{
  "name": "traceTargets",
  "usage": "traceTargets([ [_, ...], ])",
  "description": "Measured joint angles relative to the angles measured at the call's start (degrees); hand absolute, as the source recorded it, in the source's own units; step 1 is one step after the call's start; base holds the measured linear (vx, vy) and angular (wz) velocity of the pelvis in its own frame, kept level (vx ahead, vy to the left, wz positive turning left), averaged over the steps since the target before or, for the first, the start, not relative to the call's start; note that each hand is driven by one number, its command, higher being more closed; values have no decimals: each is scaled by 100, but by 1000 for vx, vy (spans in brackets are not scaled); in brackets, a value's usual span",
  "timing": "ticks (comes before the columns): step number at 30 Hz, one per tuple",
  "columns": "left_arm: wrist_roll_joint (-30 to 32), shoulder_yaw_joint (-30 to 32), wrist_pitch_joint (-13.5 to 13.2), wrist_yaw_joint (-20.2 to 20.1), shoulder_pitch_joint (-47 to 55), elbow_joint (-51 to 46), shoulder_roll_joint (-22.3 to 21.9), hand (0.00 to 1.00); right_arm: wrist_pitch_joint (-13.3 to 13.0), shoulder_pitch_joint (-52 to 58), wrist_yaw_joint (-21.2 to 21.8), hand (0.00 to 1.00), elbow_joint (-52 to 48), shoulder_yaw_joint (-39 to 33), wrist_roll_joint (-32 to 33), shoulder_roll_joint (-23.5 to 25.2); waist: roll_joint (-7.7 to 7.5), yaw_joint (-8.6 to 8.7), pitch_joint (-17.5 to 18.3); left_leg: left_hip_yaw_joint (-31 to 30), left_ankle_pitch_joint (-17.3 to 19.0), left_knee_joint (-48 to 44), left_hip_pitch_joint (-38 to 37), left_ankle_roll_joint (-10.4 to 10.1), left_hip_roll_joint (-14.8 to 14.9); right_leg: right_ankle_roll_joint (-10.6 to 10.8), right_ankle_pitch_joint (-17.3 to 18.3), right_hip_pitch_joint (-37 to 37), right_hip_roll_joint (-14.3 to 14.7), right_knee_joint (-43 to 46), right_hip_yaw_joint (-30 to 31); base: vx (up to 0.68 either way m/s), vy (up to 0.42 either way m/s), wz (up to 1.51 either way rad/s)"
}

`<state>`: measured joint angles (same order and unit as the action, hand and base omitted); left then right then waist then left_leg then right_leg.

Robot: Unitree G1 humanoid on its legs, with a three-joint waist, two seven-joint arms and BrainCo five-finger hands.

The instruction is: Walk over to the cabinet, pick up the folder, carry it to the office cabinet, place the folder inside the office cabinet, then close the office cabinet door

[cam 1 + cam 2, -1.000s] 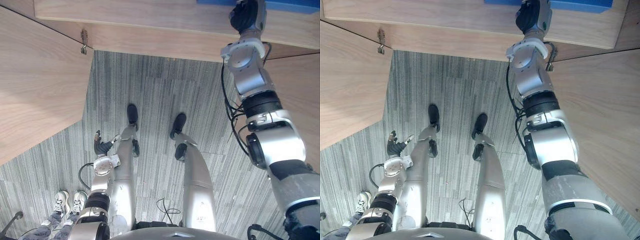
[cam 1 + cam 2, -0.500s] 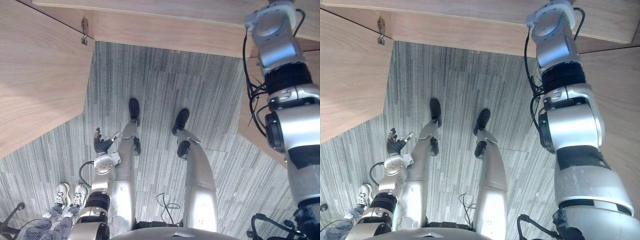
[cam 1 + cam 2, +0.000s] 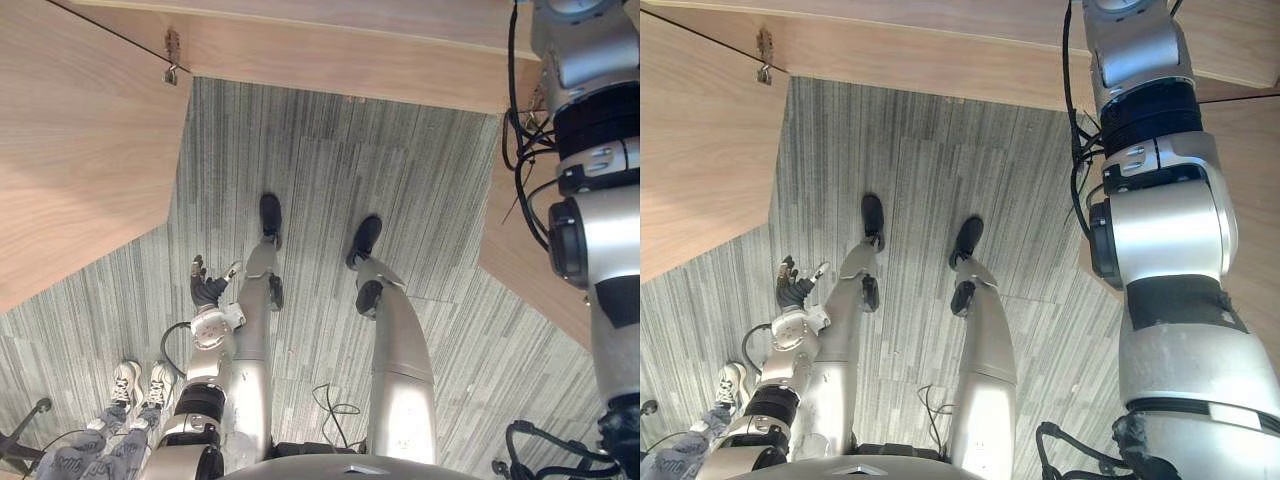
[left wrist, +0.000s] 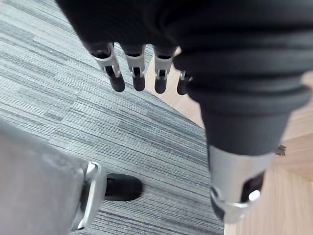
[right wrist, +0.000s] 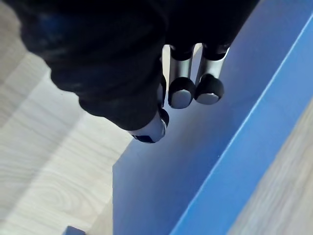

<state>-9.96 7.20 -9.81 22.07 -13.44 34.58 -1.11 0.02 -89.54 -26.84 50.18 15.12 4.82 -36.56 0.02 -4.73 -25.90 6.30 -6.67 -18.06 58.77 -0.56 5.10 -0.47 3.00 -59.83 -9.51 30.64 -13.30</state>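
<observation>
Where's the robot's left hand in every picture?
Left eye view: left hand lower left, above the grey carpet.
Right eye view: lower left too.
Left wrist view: its fingers, relaxed, over that carpet.
Right wrist view: right hand by the blue folder instead.
Shared landmark: the carpet.

grey striped carpet (image 3: 330,170) floor; light wood cabinet door (image 3: 80,150) at left (metal hinge (image 3: 172,58) at its edge)
</observation>
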Motion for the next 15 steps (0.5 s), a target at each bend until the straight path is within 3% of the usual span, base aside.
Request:
traceTargets([
  [6, 2, 21, 4, 0, 0, 13, -18, 0, -82, 979, -130, 100, -787, -484, -89, 20, 0, -1, 0, 3, -23, 34, -54, 1, 4, -5, -11, 46, 6, -25, -9, -19, -43, 0],
  [15, 19, 167, 25, 6, 0, 63, -57, 0, -10, 1755, -197, 100, -1146, -738, -1163, 249, 3, -1, 2, 14, -9, 45, -149, -3, 49, -6, -43, 175, 69, -131, -4, -13, -44, -3],
])
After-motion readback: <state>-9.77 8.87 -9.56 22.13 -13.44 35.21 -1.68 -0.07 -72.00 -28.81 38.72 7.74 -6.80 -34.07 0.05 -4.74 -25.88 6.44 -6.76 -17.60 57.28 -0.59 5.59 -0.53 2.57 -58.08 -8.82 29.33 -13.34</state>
